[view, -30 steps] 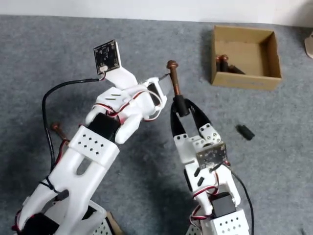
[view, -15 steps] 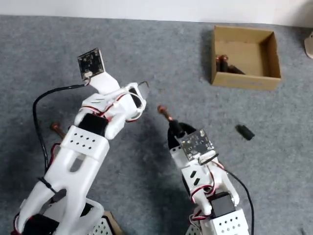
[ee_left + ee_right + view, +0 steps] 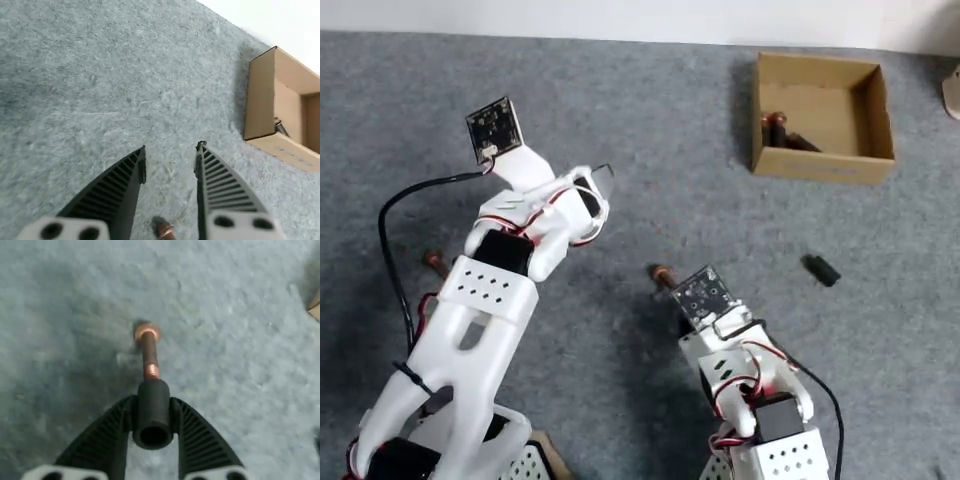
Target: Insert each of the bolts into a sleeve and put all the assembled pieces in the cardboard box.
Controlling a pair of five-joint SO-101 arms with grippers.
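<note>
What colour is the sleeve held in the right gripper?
Black; the sleeve shows best in the right wrist view, around a copper-coloured bolt.

The cardboard box point(image 3: 817, 166) sits at the counter's point(image 3: 650, 100) far right, an assembled piece point(image 3: 777, 128) inside and a loose sleeve point(image 3: 821, 270) in front of it. A spare bolt point(image 3: 433, 262) lies far left, and the right tool point(image 3: 151, 402), mid-counter, grips a bolted sleeve point(image 3: 152, 417).

Coppery metal bolt point(image 3: 146, 347); matt black sleeve point(image 3: 152, 412); plain cardboard box point(image 3: 820, 105); rough grey felt table point(image 3: 650, 120).
</note>
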